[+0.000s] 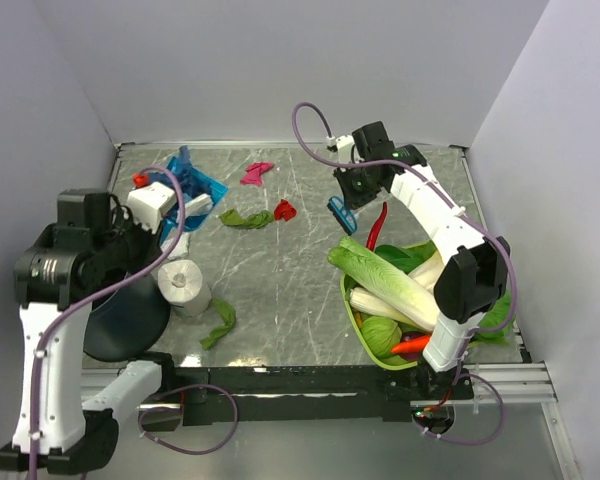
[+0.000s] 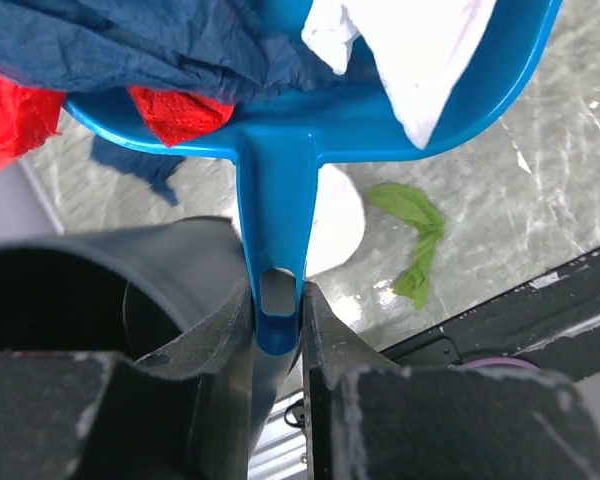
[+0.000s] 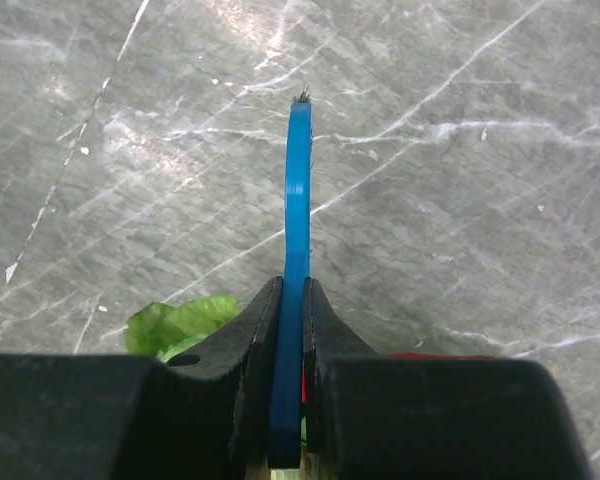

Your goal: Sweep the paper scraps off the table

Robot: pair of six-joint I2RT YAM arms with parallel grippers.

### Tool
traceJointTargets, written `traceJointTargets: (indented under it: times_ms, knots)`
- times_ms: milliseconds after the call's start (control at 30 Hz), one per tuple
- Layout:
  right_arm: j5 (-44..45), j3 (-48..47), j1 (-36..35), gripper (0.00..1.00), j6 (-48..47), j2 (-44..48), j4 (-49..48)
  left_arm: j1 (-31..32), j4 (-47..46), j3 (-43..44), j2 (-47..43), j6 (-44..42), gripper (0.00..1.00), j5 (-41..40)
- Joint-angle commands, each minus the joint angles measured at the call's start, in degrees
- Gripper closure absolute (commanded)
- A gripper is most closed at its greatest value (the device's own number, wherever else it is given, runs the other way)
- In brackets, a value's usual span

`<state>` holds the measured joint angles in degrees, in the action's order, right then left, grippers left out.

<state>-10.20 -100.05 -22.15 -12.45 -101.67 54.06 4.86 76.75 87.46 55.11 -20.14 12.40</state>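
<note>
My left gripper (image 1: 168,207) is shut on the handle of a blue dustpan (image 1: 198,188), held above the grey marble table (image 1: 280,290) at its left side. In the left wrist view the gripper (image 2: 278,300) clamps the dustpan's handle (image 2: 277,190); the pan holds dark blue (image 2: 160,40), red (image 2: 175,112) and white (image 2: 410,60) paper scraps. My right gripper (image 1: 348,197) is shut on a blue brush (image 1: 341,214), seen edge-on in the right wrist view (image 3: 298,200). Loose on the table lie a magenta scrap (image 1: 256,173), a red scrap (image 1: 285,210) and green scraps (image 1: 245,218) (image 1: 220,321).
A white tissue roll (image 1: 185,285) stands near the left front, beside a black bin (image 1: 125,320). A green basket (image 1: 365,335) of vegetables fills the right front. A long red chilli (image 1: 378,225) lies by it. White walls enclose the table.
</note>
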Motion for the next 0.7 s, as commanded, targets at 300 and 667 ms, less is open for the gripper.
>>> traceJointTargets:
  times_ms: [300,667]
  knots:
    - [-2.02,-1.29,-3.6,1.0,0.32,-0.98,0.6,-11.45,1.91,-0.62,-7.03,3.26,0.99,-7.48]
    - [-2.81,-2.34,-4.39,1.0,0.23,-2.92,1.31,-19.19,2.0,-0.36,-6.77,5.2,0.99,-9.06]
